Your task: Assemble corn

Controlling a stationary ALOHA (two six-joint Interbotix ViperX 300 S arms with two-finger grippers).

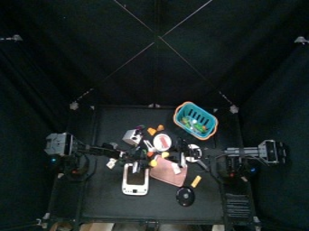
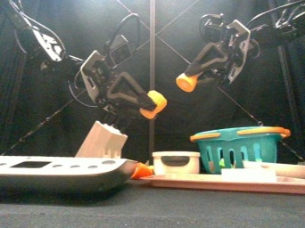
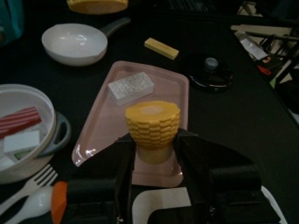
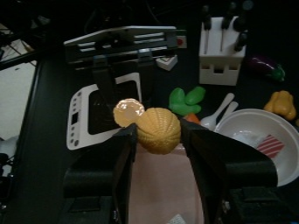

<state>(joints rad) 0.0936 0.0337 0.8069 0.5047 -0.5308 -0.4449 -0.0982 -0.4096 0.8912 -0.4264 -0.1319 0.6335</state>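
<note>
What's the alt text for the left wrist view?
The left gripper holds a yellow corn half upright, cut end up, above a pink tray carrying a pale sponge-like block. Behind sit a white frying pan and a butter stick.

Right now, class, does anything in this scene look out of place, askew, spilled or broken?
Nothing stands out. The corn is in two pieces, but that is the job: the left gripper holds one corn half and the right gripper holds the other corn half, both raised above the pink tray. Nothing looks spilled.
</note>
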